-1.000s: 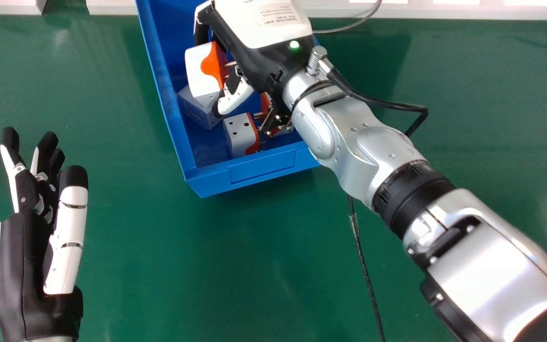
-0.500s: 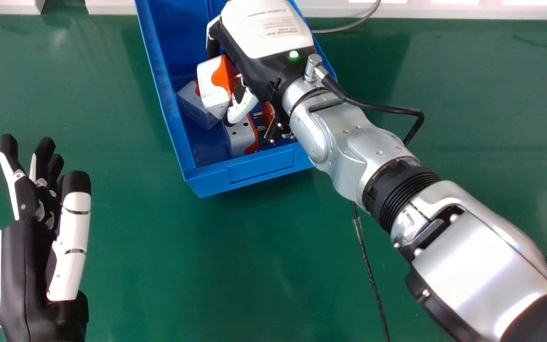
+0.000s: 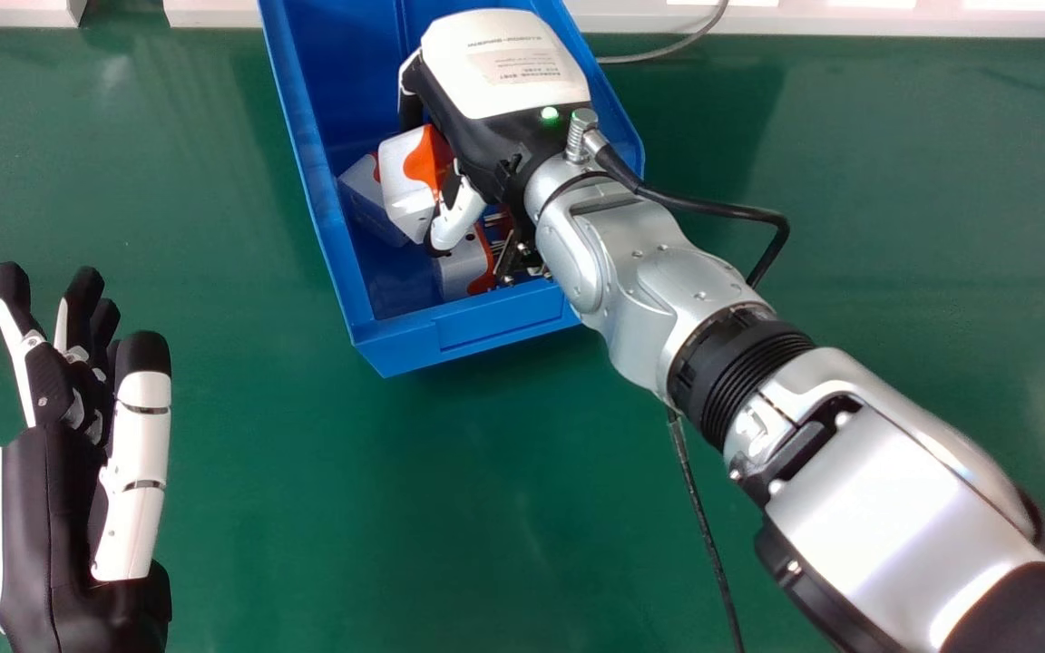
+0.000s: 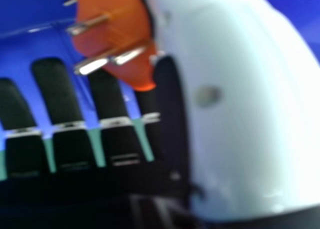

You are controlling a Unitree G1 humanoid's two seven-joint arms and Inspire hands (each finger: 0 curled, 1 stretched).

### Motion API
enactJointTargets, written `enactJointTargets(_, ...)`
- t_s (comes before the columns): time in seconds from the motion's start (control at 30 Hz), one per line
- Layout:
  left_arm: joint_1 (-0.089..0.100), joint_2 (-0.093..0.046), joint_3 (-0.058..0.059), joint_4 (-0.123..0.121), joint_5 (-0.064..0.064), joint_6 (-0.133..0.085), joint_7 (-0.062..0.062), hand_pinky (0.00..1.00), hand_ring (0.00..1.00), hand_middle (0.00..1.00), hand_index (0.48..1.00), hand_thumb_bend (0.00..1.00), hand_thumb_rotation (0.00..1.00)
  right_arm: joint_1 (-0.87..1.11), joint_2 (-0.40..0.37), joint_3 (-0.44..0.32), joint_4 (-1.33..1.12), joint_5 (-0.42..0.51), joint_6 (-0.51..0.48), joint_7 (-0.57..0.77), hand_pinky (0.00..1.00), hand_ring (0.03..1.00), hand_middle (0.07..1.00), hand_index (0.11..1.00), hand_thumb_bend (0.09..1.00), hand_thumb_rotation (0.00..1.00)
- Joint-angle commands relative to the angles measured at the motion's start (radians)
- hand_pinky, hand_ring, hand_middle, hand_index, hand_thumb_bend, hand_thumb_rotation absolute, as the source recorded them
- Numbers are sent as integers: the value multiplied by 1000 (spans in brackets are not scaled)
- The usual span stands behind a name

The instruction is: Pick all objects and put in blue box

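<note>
Now the right hand [image 3: 491, 141] is grasping an adapter [image 3: 404, 187] inside the box [image 3: 495, 325], near its left edge; the left hand [image 3: 43, 508] is hovering, relaxed.

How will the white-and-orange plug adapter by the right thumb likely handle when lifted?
The plug adapter looks stiff, its boxy shell probably hard plastic. Its smooth white faces might slip in a loose grip. Set down on its protruding metal pins, it could tip.

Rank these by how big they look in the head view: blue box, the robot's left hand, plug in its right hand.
1. Blue box, though partly covered
2. Left hand
3. Plug in the right hand
</note>
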Motion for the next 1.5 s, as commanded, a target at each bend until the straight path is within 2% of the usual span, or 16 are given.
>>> enactJointTargets(0.0,1,6,0,-15,10,-26,0,1000,992,990,985,429,714,-36,-4,13,-10,-1,1,-11,809,931,959,891,501,421)
enactJointTargets(0.1,-4,7,2,-11,19,-24,3,992,988,985,982,465,724,-37,-7,36,-9,-15,13,-4,901,991,996,973,506,522)
enactJointTargets(0.23,-13,7,3,-4,30,-28,7,981,982,981,979,447,739,-39,-4,53,-4,-12,39,12,965,1000,1000,999,518,570)
enactJointTargets(0.33,-18,10,6,1,32,-26,7,985,983,983,980,458,743,-43,0,72,-2,-19,69,31,993,1000,1000,1000,497,539)
enactJointTargets(0.47,-31,13,8,10,31,-30,7,976,981,981,978,423,706,-40,1,69,-12,0,87,40,995,1000,1000,1000,479,430)
enactJointTargets(0.57,-40,16,10,14,38,-30,8,978,983,984,981,433,720,-42,0,62,-20,10,95,44,999,1000,1000,1000,478,384)
enactJointTargets(0.63,-46,18,13,15,49,-29,13,979,982,986,981,449,734,-39,1,51,-29,21,101,37,995,1000,1000,1000,469,366)
enactJointTargets(0.7,-51,18,14,18,54,-31,15,963,973,978,974,453,728,-34,1,37,-43,34,109,26,995,1000,1000,1000,464,345)
enactJointTargets(0.87,-64,25,13,20,48,-25,10,963,969,974,969,395,681,1,-3,20,-107,50,127,-16,981,1000,1000,1000,419,322)
enactJointTargets(1.0,-76,30,12,26,47,-24,10,957,963,969,960,415,661,70,-23,6,-229,53,134,-52,989,1000,1000,997,359,246)
enactJointTargets(1.1,-87,34,11,30,56,-28,13,934,952,963,952,430,658,140,-48,8,-364,37,163,-43,991,1000,1000,1000,334,258)
enactJointTargets(1.17,-97,37,9,35,64,-33,14,933,945,953,938,415,653,249,-86,10,-551,16,176,-46,998,1000,1000,1000,324,260)
enactJointTargets(1.27,-110,44,6,48,62,-41,6,953,949,952,933,398,659,386,-138,17,-756,-16,168,-64,973,1000,1000,1000,301,295)
enactJointTargets(1.3,-111,47,3,48,62,-37,2,962,953,955,935,392,666,439,-154,16,-825,-26,165,-70,971,1000,1000,1000,293,320)
enactJointTargets(1.4,-113,49,-6,55,43,-37,-17,989,969,964,945,402,667,606,-198,4,-1025,-35,143,-78,889,1000,1000,990,281,395)
enactJointTargets(1.47,-115,48,-7,61,37,-38,-23,998,973,967,945,429,663,696,-221,-9,-1120,-9,107,-71,884,1000,1000,997,261,422)
